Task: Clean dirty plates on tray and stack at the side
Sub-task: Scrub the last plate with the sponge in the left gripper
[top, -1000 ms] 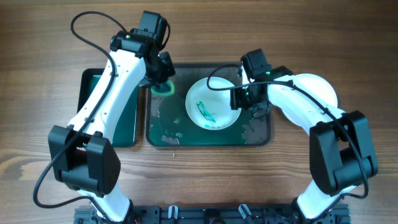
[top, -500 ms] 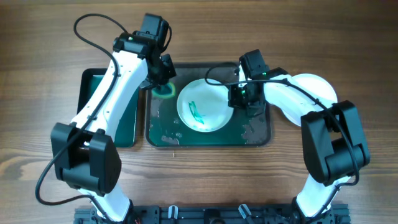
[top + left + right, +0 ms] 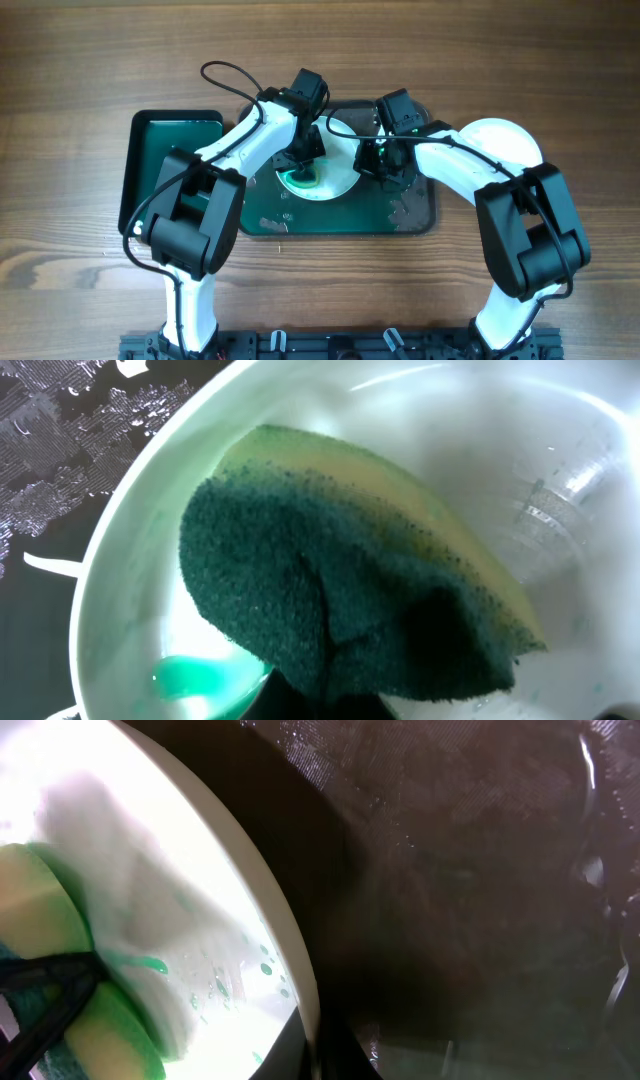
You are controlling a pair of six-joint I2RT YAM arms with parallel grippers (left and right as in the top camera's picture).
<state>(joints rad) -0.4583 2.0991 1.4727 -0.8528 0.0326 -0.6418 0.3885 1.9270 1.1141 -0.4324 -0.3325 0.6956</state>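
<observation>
Scrubbing underway: left gripper (image 3: 300, 177) pinches a yellow-and-green sponge (image 3: 340, 590) onto the round white plate (image 3: 338, 163) in the dark grey-green tray (image 3: 420, 203); right gripper (image 3: 374, 160), jaws seemingly clamped, steadies its rim. Next: rub off the teal smear (image 3: 195, 678).

From overhead, the plate (image 3: 342, 172) lies half hidden beneath the left gripper (image 3: 302, 172); up close, the sponge (image 3: 330, 600) masks its fingertips; the plate's blurred rim runs off frame.

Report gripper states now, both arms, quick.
Left gripper: closed on the green-and-yellow foam sponge.
Right gripper: appears closed on the rim of the round white plate.
</observation>
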